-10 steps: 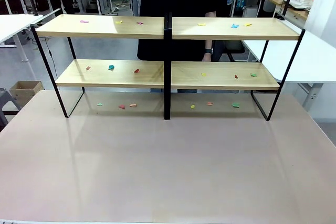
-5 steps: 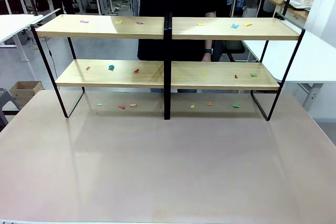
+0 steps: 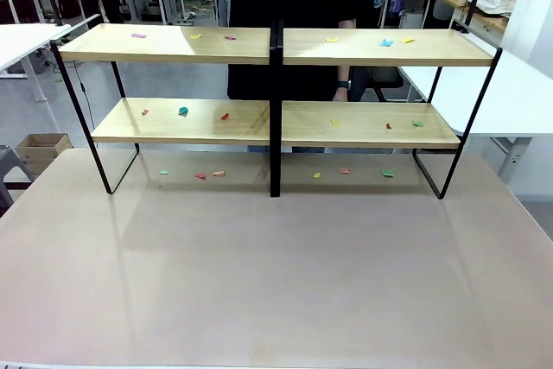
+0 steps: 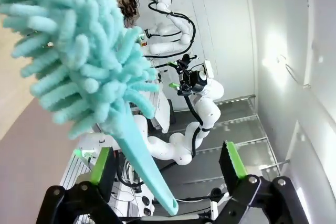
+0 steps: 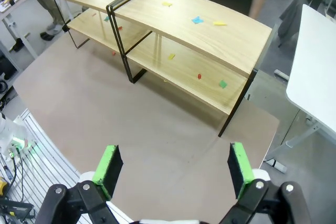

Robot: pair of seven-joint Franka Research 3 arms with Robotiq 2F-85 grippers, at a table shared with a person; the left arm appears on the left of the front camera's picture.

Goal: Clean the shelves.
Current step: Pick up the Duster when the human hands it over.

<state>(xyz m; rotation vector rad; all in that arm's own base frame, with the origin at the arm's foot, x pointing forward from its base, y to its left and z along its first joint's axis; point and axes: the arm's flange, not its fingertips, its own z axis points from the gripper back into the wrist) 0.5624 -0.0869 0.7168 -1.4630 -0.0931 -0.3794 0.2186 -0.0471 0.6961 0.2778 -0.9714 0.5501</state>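
A smooth pinkish-beige tabletop (image 3: 276,283) carries long two-tier shelves (image 3: 173,44) of four light wood boards on a thin black metal frame, standing near its far edge. Small coloured paper scraps (image 3: 225,116) lie three to a board: pink, yellow and pink on the upper left; yellow, blue and yellow on the upper right; red, teal and red on the lower left; yellow, red and green on the lower right. Six more scraps lie on the tabletop beneath the lower boards.
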